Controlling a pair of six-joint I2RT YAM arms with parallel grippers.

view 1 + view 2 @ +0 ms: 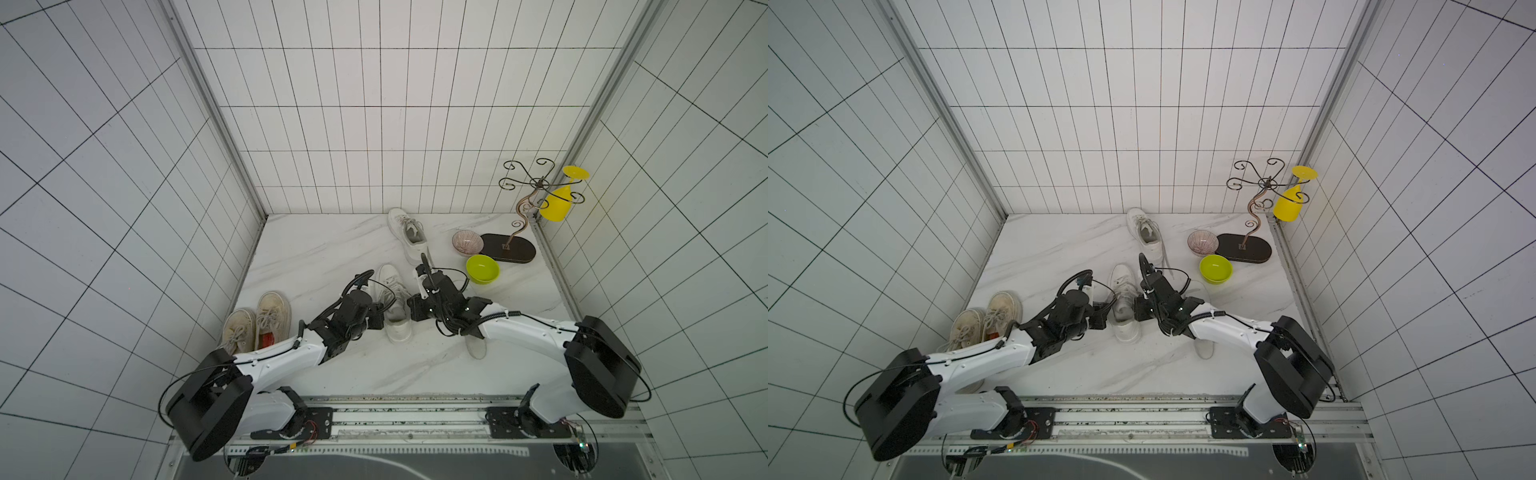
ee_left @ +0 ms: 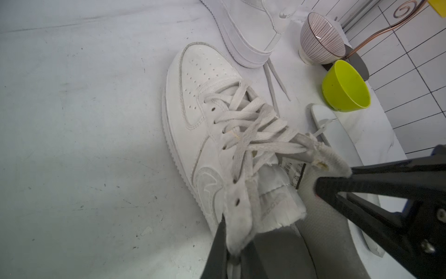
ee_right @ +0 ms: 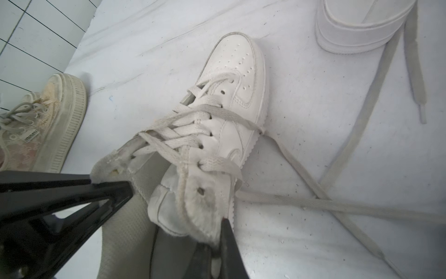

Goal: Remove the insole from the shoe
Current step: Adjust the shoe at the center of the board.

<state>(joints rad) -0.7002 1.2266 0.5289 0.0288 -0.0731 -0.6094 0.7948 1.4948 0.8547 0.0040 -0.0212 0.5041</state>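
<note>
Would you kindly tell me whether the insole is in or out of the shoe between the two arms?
In: the grey textured insole lies inside the opening of the shoe, as both wrist views show.

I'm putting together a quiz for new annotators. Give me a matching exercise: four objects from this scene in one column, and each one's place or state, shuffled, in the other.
Things
1. yellow glass
2. striped bowl
3. beige shoes
4. white sneaker

Places or states
a. pinched by left gripper and right gripper
b. hanging upside down from the wire rack
c. a pair, side by side
d. next to the rack's dark base

Pairs: 1-b, 2-d, 3-c, 4-a
</note>
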